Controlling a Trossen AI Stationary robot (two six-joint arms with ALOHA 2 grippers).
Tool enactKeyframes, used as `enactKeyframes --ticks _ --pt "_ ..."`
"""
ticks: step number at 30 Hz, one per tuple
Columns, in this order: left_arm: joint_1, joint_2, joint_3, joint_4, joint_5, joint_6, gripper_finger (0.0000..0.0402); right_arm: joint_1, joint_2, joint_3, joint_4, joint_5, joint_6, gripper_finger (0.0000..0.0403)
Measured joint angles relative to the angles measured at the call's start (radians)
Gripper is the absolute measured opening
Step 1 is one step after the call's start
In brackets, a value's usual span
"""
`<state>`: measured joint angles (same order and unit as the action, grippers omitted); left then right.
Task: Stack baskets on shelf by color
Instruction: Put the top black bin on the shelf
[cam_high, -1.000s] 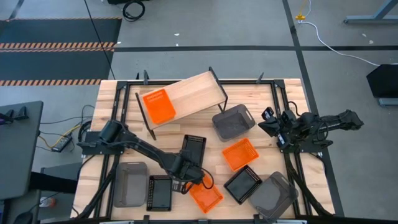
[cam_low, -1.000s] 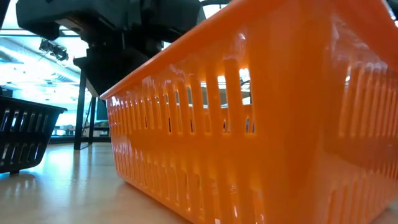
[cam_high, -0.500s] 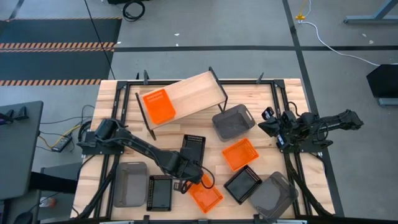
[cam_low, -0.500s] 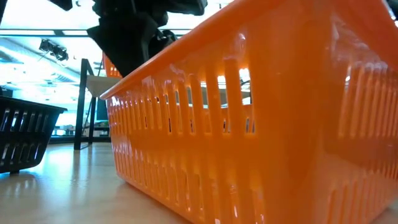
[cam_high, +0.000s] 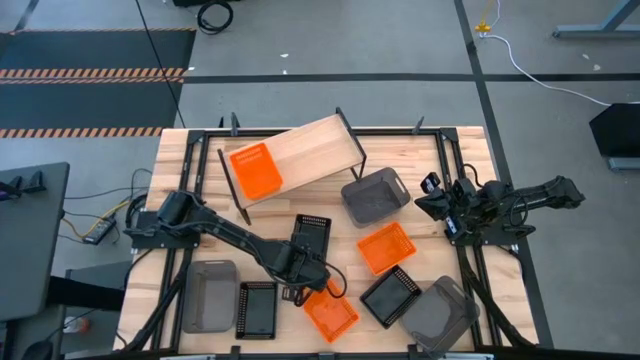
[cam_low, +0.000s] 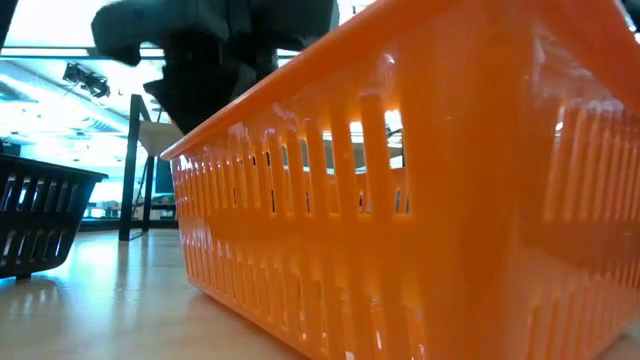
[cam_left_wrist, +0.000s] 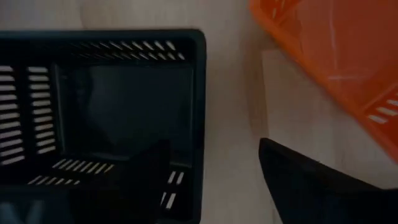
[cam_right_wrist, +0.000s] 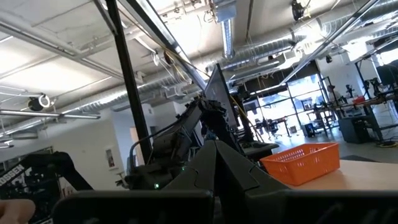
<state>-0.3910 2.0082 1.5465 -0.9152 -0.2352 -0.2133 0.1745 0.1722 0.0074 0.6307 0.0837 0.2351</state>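
Left gripper (cam_high: 300, 290), jaws spread and empty, hovers between my slotted black basket (cam_high: 257, 308) and glossy orange basket (cam_high: 331, 315) on pale slatted wood.

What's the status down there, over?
Left gripper jaws open, empty, between black basket and orange basket. Right gripper shut, parked at the table's right edge. One orange basket on shelf. Nothing in the way.

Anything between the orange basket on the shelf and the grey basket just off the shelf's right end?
Nothing but the shelf's bare board lies between the orange basket and the grey basket, in the high view.
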Motion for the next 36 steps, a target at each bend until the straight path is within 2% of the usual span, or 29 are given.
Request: enactKeyframes --ticks 5,10,13,18,20,25,30,33,36 --pt "0.014 0.016 0.001 0.004 0.019 0.020 0.0255 0.000 0.000 0.000 0.001 0.000 -0.001 0.0012" --pt "0.030 0.066 0.001 0.003 0.025 0.017 0.0223 0.000 0.000 0.000 0.000 0.000 -0.001 0.0012" --pt "0.033 0.084 0.001 -0.010 0.024 0.018 0.0177 0.000 0.000 0.000 0.000 0.000 -0.002 0.0012" --pt "0.042 0.070 0.000 -0.054 0.035 0.010 0.0041 0.000 0.000 0.000 -0.003 0.000 -0.011 0.0012" --pt "0.048 0.055 0.000 -0.059 0.044 -0.007 0.0014 0.000 0.000 0.000 -0.003 0.000 -0.019 0.0012" --pt "0.054 0.005 0.009 -0.075 0.064 -0.038 0.0006 0.000 0.000 0.000 -0.004 0.000 -0.028 0.0012" --pt "0.052 -0.037 0.126 -0.113 0.049 -0.039 0.0006 0.000 0.000 0.000 -0.005 0.000 -0.029 0.0012" --pt "0.052 -0.040 0.252 -0.168 -0.014 -0.016 0.0006 0.000 0.000 0.000 -0.005 0.000 -0.029 0.0012" --pt "0.057 -0.040 0.382 -0.245 -0.129 0.016 0.0006 0.000 0.000 0.000 -0.005 0.000 -0.026 0.0012"
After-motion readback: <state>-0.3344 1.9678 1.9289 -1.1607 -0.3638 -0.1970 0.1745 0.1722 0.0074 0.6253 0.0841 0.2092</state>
